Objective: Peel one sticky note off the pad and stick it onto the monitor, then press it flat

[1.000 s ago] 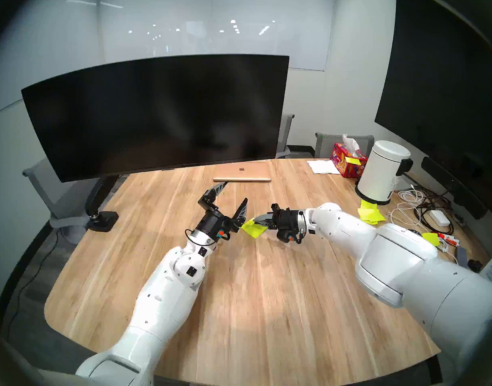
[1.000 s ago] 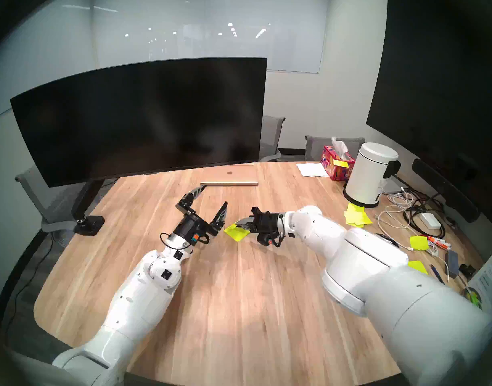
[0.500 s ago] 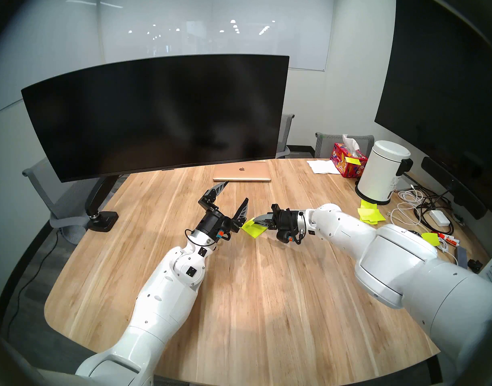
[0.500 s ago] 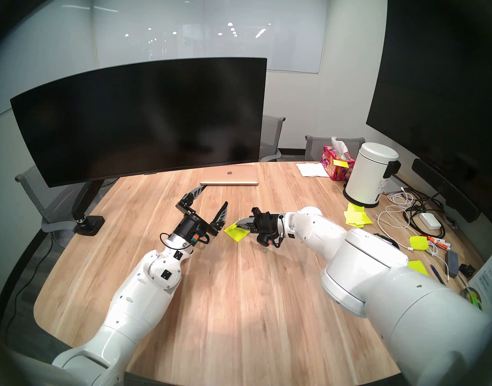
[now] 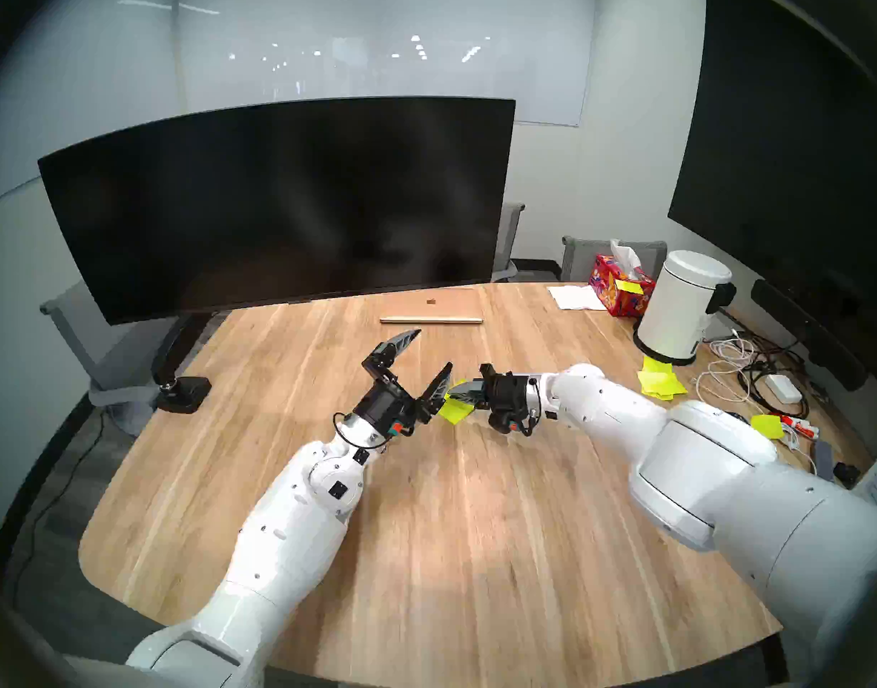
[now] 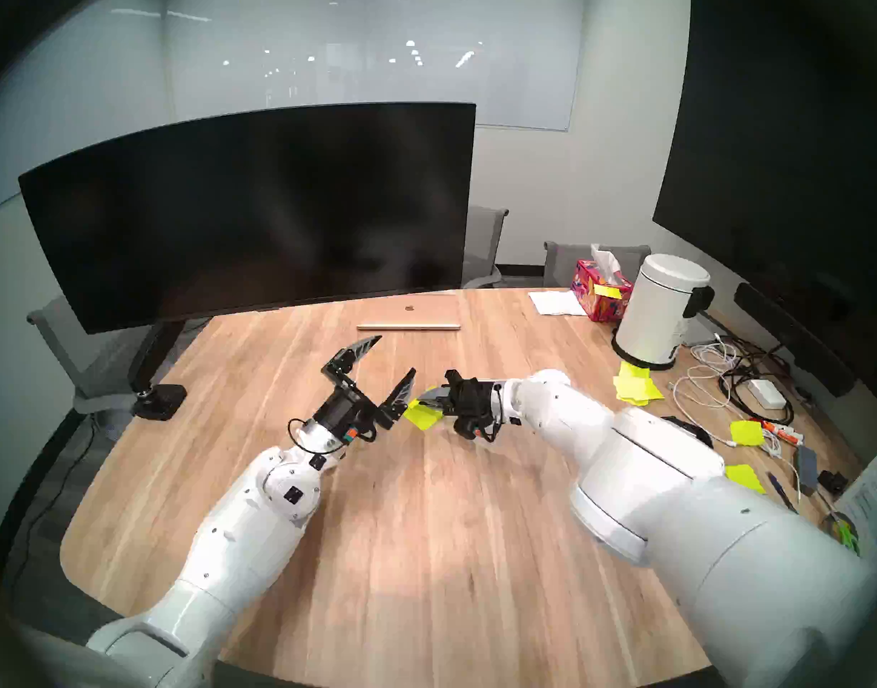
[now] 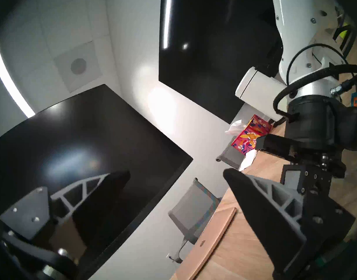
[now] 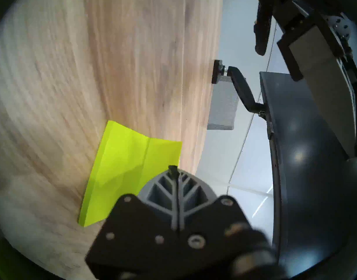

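While pinched, sticky note (image 8: 121,168) hangs below right tool (image 8: 174,168) — creased.

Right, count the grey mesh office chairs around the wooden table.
3. One grey mesh chair stands behind the wide curved black monitor's left end, one past its right end, one behind the floral red tissue box. The monitor may hide more.

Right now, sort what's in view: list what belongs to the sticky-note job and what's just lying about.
Job:
sticky note, pinched in the right gripper
monitor
left gripper, open

Lying about:
laptop
tissue box
white bin
loose yellow notes
cables
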Tool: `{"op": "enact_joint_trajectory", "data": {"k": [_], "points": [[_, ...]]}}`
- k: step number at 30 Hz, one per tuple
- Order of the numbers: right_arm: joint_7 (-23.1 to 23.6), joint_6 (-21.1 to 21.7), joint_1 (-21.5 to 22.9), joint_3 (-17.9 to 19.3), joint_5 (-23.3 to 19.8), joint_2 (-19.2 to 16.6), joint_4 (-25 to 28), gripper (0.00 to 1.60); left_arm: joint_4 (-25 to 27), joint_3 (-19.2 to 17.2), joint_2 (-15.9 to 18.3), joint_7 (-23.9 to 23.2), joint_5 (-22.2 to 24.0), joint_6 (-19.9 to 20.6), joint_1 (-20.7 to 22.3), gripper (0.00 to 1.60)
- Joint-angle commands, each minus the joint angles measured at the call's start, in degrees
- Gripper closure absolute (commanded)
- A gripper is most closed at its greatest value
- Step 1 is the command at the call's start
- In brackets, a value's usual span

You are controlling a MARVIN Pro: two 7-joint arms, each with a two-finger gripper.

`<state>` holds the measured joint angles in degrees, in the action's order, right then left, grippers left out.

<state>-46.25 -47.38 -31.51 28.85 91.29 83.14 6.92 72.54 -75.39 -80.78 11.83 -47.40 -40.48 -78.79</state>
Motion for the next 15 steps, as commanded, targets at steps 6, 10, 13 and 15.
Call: {"op": "enact_joint_trajectory", "data": {"k": [6, 10, 13, 15], "points": [[1.05, 0.51, 0.55, -0.05, 0.22, 0.96, 0.53, 1.60, 1.04, -3.36, 2.73, 1.74, 1.94, -2.49, -0.80, 0.00], [1.13, 1.24, 0.39, 0.07, 0.34, 0.67, 0.66, 1.60, -0.38, -3.67, 5.59, 0.48, 0.93, -4.77, 0.54, 0.00], [1.10, 1.49, 0.28, 0.07, 0.44, 0.73, 0.69, 1.60, -1.28, -2.90, 6.97, 0.09, -0.36, -6.78, 1.02, 0.00], [1.23, 1.69, 0.21, 0.01, 0.52, 0.86, 0.66, 1.60, -1.50, -2.56, 7.32, -0.07, -0.74, -7.38, 0.96, 0.00]]}}
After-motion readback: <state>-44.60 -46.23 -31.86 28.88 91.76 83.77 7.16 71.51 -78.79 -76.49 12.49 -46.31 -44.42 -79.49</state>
